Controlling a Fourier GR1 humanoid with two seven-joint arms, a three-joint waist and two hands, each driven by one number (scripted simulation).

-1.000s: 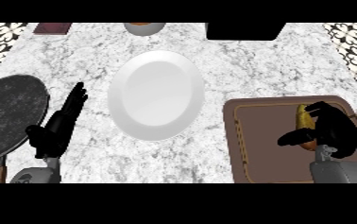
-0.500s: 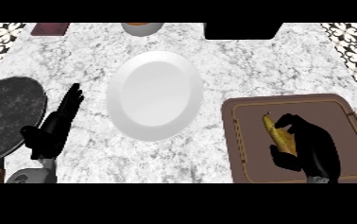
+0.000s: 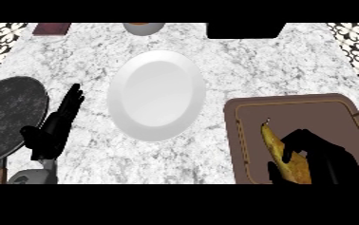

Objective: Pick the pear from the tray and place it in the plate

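A yellow-brown pear [image 3: 280, 154] is held above the brown tray [image 3: 294, 106] at the lower right of the head view. My right hand [image 3: 319, 160] covers the pear's lower part, with its fingers and thumb curled round it. The pear's stem end points up and to the left, out of the hand. A white plate [image 3: 156, 94] sits at the middle of the marble counter, left of the tray, with nothing on it. My left hand [image 3: 56, 124] rests open at the lower left, fingers pointing up, between the plate and a dark pan.
A dark round pan [image 3: 17, 109] lies at the left edge. Along the back edge stand a bowl [image 3: 144, 27], a black box [image 3: 245, 30] and a dark red item [image 3: 52, 28].
My right hand has slid left and down over the tray and closed round the pear. The view has shifted slightly. The left hand stays where it was.
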